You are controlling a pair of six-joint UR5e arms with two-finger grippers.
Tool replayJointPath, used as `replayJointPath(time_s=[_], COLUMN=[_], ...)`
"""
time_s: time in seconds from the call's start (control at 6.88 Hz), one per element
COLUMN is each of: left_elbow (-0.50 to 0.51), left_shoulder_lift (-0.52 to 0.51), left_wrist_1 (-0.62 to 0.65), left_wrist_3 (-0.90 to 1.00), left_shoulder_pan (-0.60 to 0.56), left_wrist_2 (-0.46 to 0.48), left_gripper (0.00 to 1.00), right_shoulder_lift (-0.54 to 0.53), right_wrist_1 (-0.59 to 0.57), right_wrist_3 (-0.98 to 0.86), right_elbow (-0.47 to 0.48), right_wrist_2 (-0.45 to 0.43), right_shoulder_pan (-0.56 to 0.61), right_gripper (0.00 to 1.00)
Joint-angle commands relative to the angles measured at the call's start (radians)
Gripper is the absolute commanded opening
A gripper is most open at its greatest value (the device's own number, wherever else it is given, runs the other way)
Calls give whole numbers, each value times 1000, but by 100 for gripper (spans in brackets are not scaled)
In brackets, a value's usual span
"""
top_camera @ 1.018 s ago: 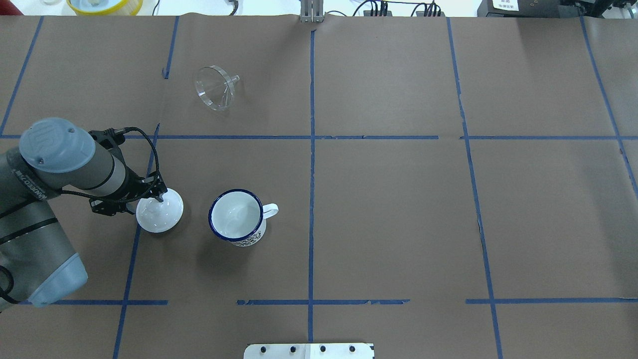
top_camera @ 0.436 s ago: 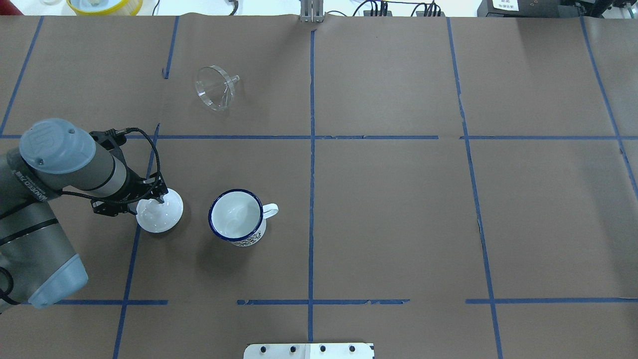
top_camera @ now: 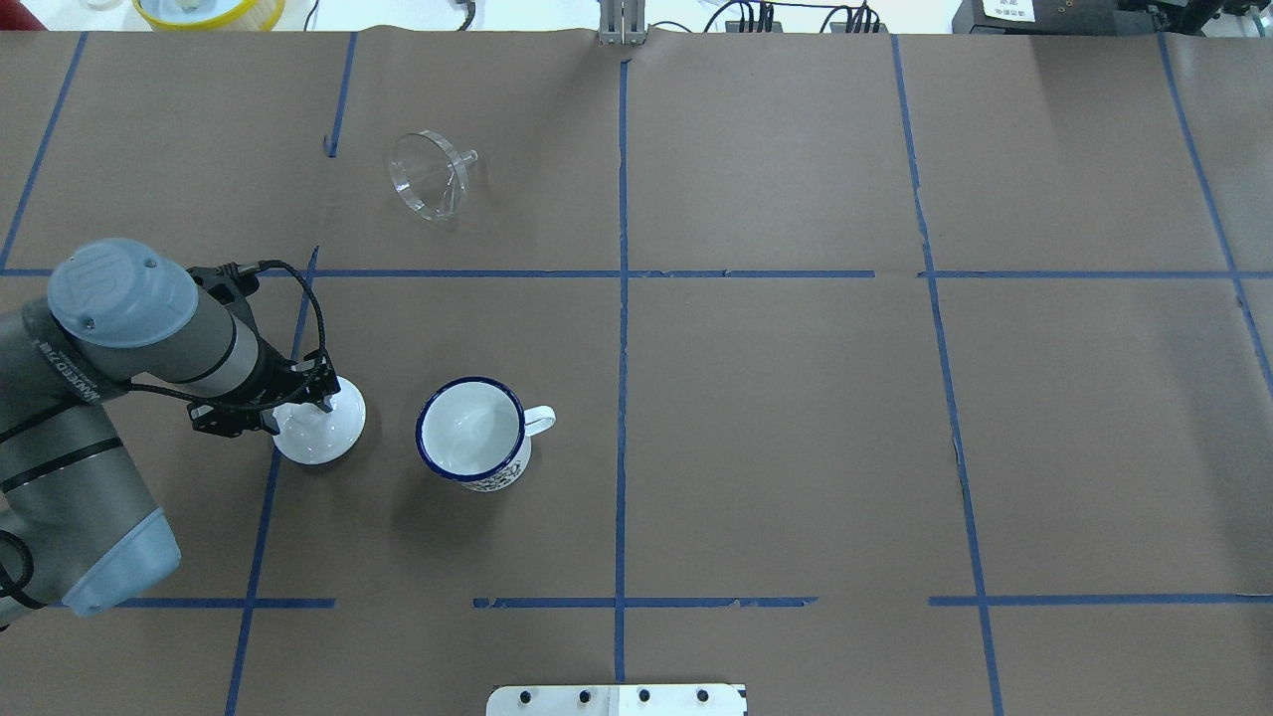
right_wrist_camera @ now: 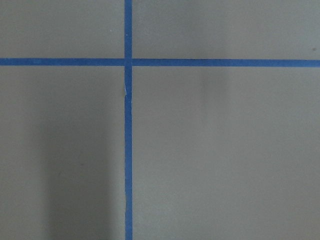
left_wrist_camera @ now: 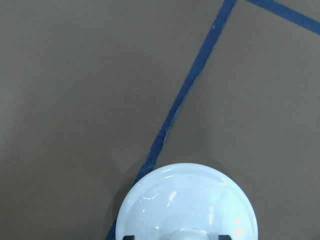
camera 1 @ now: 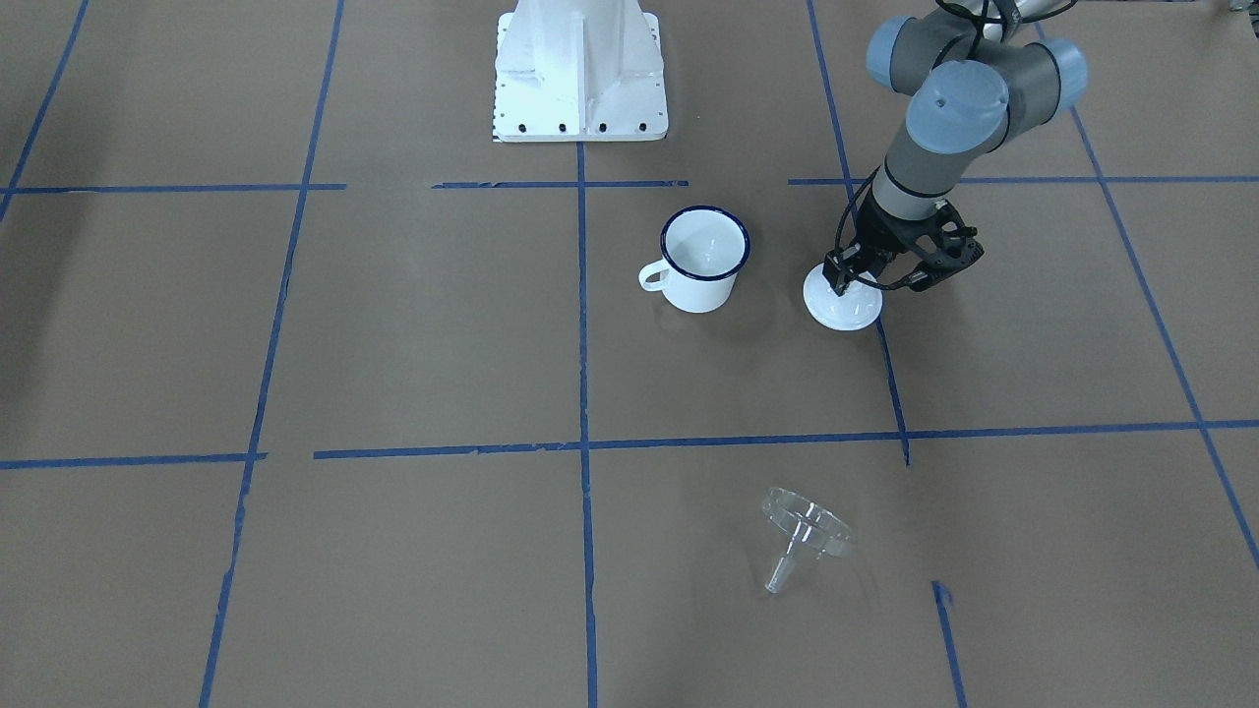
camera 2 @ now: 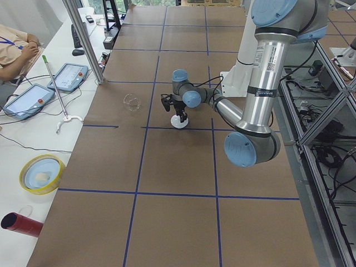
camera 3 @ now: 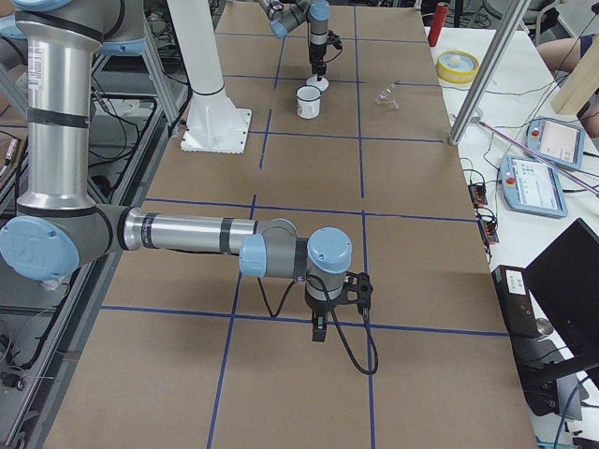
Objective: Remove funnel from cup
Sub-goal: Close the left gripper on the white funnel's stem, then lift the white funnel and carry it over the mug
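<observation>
The clear funnel (top_camera: 430, 177) lies on its side on the table, far from the cup, and also shows in the front view (camera 1: 805, 536). The cup (top_camera: 470, 433), a white mug with a dark blue rim, stands upright and empty (camera 1: 701, 261). My left gripper (top_camera: 320, 396) hangs just over a white round lid (top_camera: 320, 430) to the left of the cup. In the left wrist view its fingertips (left_wrist_camera: 129, 237) stand apart on either side of the lid's knob (left_wrist_camera: 189, 233), open. My right gripper (camera 3: 320, 327) shows only in the right side view, so I cannot tell its state.
The lid (camera 1: 842, 305) rests on the brown paper beside a blue tape line (top_camera: 261, 517). The white robot base (camera 1: 580, 69) stands on the near side of the cup. A yellow-rimmed dish (top_camera: 209, 10) sits past the table's far edge. The right wrist view shows only paper and tape.
My left arm has shifted slightly over the lid. The lid, the cup and the funnel have not moved.
</observation>
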Motion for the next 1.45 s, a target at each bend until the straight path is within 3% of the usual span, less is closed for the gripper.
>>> replayJointPath(time_s=[0.0,0.15,0.29,0.58,0.73,0.87,1.02,1.31], left_elbow=[1,-5,-5,-107,-232,-271,-235,-122], left_shoulder_lift=[-1,-1,-1,-14,-47,-199,-327,-426], left_wrist_1=[0,0,2,35,210,398,502,503], left_wrist_3=[0,-2,-2,-11,-15,-18,-87,-214], left_shoulder_pan=[2,2,2,-15,-71,-113,-100,27], left_wrist_2=[-5,-8,-32,-34,-34,-34,-34,-23], left_gripper=[43,7,0,0,0,0,0,0], right_shoulder_lift=[0,0,0,0,0,0,0,0], right_wrist_1=[0,0,0,0,0,0,0,0], right_wrist_3=[0,0,0,0,0,0,0,0], right_elbow=[0,0,0,0,0,0,0,0], right_wrist_2=[0,0,0,0,0,0,0,0], right_shoulder_pan=[0,0,0,0,0,0,0,0], right_gripper=[100,100,100,100,100,100,100,100])
